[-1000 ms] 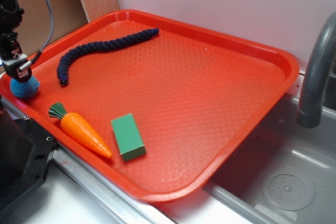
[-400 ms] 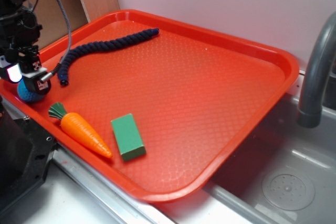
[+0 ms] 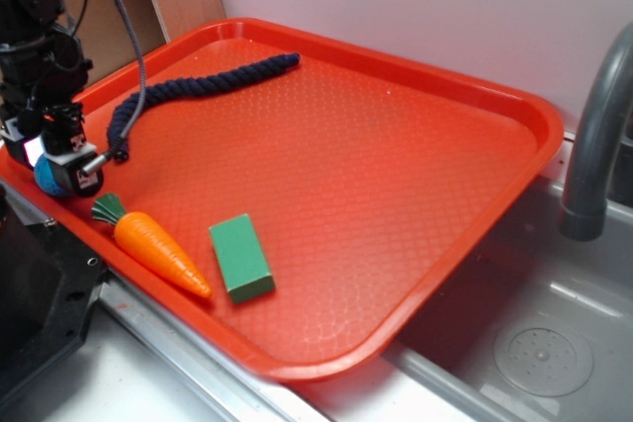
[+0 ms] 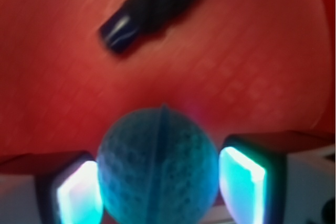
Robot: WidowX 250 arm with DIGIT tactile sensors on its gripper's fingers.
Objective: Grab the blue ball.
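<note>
- Tray [image 3: 475,96]: we see a red plastic tray filling most of the exterior view, set beside a sink [image 3: 539,353] with a grey faucet [image 3: 593,135].
- Rope [image 3: 198,86]: a dark navy braided rope curves across the tray's far left; its capped end shows in the wrist view [image 4: 131,22], apart from the ball.
- Carrot [image 3: 153,244] and green block [image 3: 240,258]: both lie near the tray's front edge, untouched.
- Gripper [image 3: 61,160]: a second ago it stood higher over the ball; now we find it lowered at the tray's left corner, fingers [image 4: 244,179] straddling the ball, no clear gap visible on either side, but not yet clamped.
- Blue ball [image 4: 157,166]: it sits on the tray between the fingers, only a turquoise sliver showing in the exterior view [image 3: 45,177].
- Meaning: we judge the descent finished; closing is what remains.
</note>
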